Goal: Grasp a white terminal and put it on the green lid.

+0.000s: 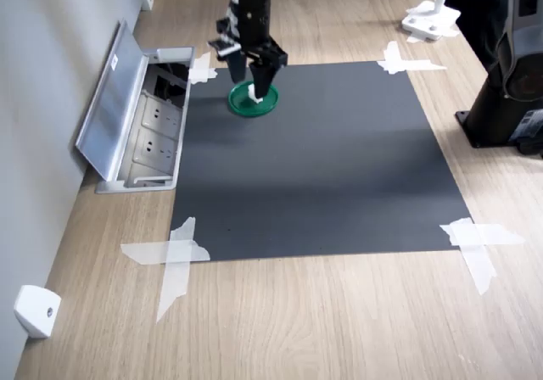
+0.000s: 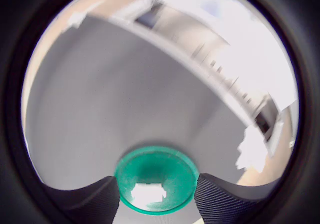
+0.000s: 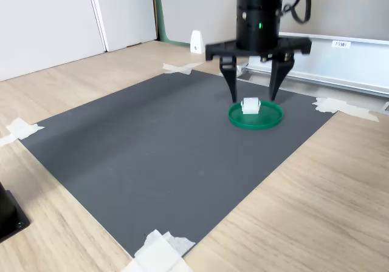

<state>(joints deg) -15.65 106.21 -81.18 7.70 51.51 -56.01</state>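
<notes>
Fingers (image 3: 251,96) stood wide apart, one each side of white terminal (image 3: 250,106); not touching it; tips hung just above green lid (image 3: 256,115); white terminal sat on green lid, a bit off middle, toward second exterior view's left; green lid lay on dark mat (image 3: 158,156), near its far corner; mat taped to wooden desk (image 3: 316,211); placing looked done; good next move, my guess: lift straight up, slow, fingers kept apart, no sideways nudge, so white terminal stays put.
</notes>
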